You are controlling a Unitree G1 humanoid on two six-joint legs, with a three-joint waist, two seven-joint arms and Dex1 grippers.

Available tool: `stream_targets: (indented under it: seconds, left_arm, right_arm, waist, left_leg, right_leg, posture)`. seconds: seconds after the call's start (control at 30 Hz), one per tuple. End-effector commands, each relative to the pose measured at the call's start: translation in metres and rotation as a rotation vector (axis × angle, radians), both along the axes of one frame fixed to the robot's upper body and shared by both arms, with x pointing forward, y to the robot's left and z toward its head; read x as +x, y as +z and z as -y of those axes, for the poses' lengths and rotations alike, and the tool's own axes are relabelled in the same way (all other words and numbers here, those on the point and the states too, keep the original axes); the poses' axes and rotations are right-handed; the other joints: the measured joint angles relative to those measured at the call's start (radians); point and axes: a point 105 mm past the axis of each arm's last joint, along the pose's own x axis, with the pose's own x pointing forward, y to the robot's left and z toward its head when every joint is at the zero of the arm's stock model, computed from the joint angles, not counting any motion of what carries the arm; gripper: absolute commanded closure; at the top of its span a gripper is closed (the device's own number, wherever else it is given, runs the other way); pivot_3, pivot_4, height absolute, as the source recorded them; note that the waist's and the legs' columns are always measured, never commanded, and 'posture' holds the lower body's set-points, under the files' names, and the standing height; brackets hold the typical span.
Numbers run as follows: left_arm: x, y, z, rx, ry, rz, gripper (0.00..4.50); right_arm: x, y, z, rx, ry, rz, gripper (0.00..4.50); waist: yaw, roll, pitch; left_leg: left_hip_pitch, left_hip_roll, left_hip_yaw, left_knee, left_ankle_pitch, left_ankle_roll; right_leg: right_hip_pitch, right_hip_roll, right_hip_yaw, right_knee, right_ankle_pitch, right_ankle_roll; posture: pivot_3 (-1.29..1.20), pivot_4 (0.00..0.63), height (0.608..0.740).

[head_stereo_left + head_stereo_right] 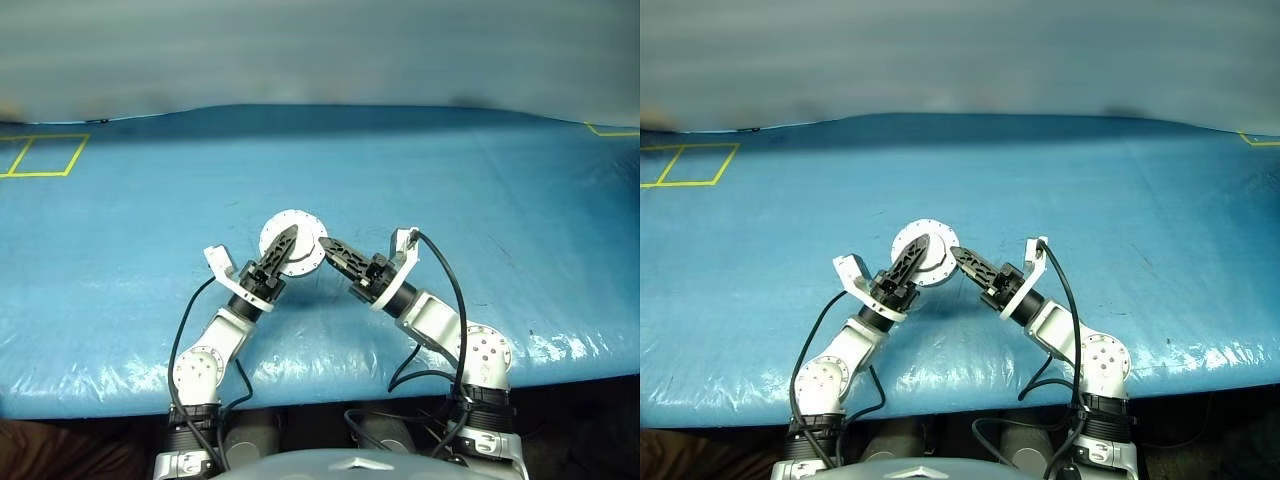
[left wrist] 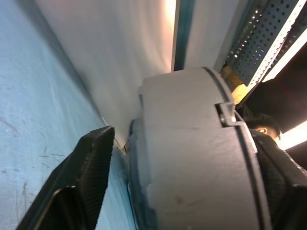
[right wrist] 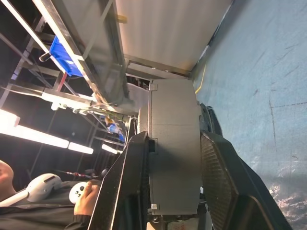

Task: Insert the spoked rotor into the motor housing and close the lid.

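Note:
A round silver-grey motor housing (image 1: 308,226) is held level a little above the blue table (image 1: 450,190), between both grippers. My right gripper (image 1: 328,244) is shut on it, with both pads flat against its two faces (image 3: 175,105). From the left, my left gripper (image 1: 287,240) straddles the housing (image 2: 187,105). One of its fingers (image 2: 88,177) stands a narrow gap away, so it is open. A seam runs round the housing's side, and I cannot tell the lid apart from it. The spoked rotor is hidden.
Yellow tape squares (image 1: 45,155) mark the table's far left, and more yellow tape (image 1: 612,130) sits at the far right. The table's front edge (image 1: 330,385) runs just below my arms. A person's hand with a white controller (image 3: 81,194) appears beyond the table.

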Motion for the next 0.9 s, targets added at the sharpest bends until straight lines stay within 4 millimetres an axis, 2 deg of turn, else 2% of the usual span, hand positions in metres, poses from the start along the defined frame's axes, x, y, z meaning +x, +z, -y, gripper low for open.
stream_targets:
  seconds: [0.03,0.37,0.57,0.6,0.77,0.9]
  left_arm:
    - [-0.003,0.003,0.013,-0.046,-0.02,0.003,2.02]
    - [-0.001,-0.002,0.015,-0.036,-0.023,-0.042,2.02]
    - [0.013,-0.008,-0.002,-0.003,0.122,-0.084,2.02]
    - [0.016,-0.008,-0.006,0.003,0.15,-0.088,2.02]
    - [0.032,-0.009,-0.038,0.086,0.398,-0.123,2.02]
    - [0.041,0.007,-0.073,0.059,0.63,-0.138,2.02]
  right_arm:
    - [-0.006,0.031,-0.007,0.094,0.039,0.111,3.31]
    - [0.001,0.026,-0.003,0.063,-0.007,0.101,3.31]
    - [0.02,0.024,0.011,-0.027,-0.169,0.147,1.4]
    - [0.023,0.024,0.013,-0.035,-0.194,0.153,1.12]
    - [0.035,0.02,0.026,-0.066,-0.301,0.14,1.12]
    - [0.036,0.016,0.03,-0.093,-0.317,0.134,1.12]
  waist:
    - [0.0,0.0,0.0]
    - [0.0,0.0,0.0]
    - [0.0,0.0,0.0]
    - [-0.002,0.0,0.0]
    - [0.002,0.0,0.0]
    - [0.005,-0.001,0.001]
  left_leg:
    - [0.0,0.0,0.0,0.0,0.0,0.0]
    - [0.0,0.0,0.0,0.0,0.0,0.0]
    - [0.0,0.0,0.0,0.001,0.0,0.0]
    - [0.0,0.0,0.0,0.0,0.0,0.0]
    - [0.0,0.0,0.0,0.0,0.0,0.0]
    - [-0.001,0.0,-0.001,0.0,0.0,0.0]
  right_leg:
    - [0.0,0.0,0.0,0.0,0.0,0.0]
    - [0.0,0.0,0.0,0.0,0.0,0.0]
    - [0.0,0.0,0.0,0.0,0.0,0.001]
    - [0.0,0.0,0.0,0.0,0.0,0.001]
    - [0.0,0.0,0.0,0.0,0.003,0.005]
    - [-0.001,0.0,0.0,-0.001,0.004,0.004]
  posture:
    - [0.0,0.15,0.74]
    - [0.0,0.15,0.74]
    - [0.0,0.15,0.74]
    - [0.0,0.15,0.74]
    - [0.0,0.15,0.74]
    - [0.0,0.15,0.74]
